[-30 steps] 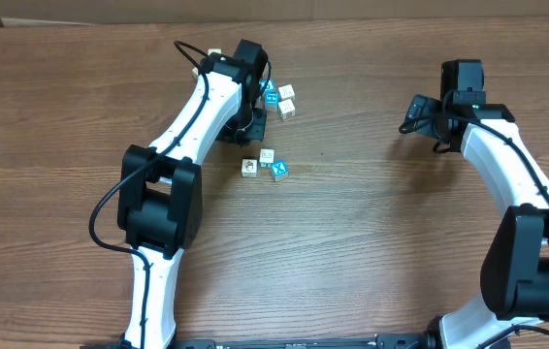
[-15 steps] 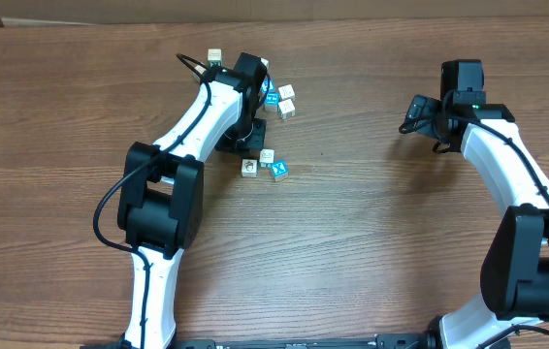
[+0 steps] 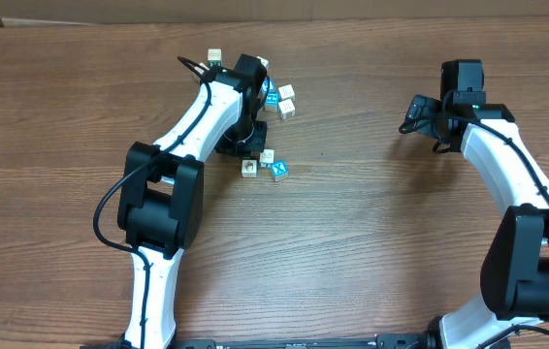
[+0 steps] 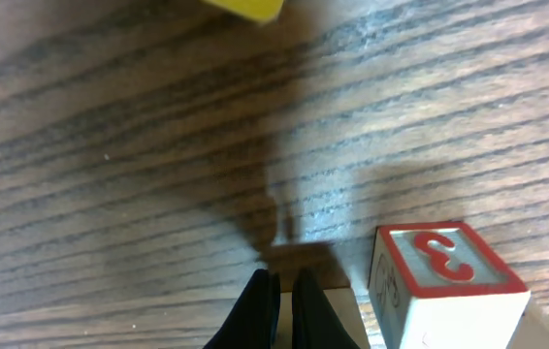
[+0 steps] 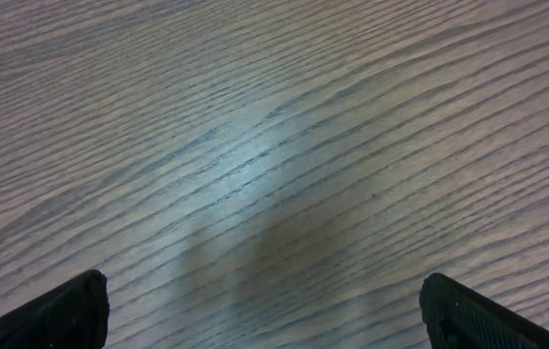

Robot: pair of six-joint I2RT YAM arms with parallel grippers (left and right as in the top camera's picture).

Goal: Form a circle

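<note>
left wrist view is showing the black left gripper clenched empty beside a white red-edged number cube, so slow, low nudging toward the small white-and-blue cube circle left of centre is advisable; the black right gripper is standing released.

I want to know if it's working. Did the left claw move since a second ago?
Yes. The left claw slid down the picture, away from the top blue cube and closer to the white cube below.

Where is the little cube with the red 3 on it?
In the left wrist view, the red-3 cube sits on the table at lower right, close beside the right side of the shut left gripper.
</note>
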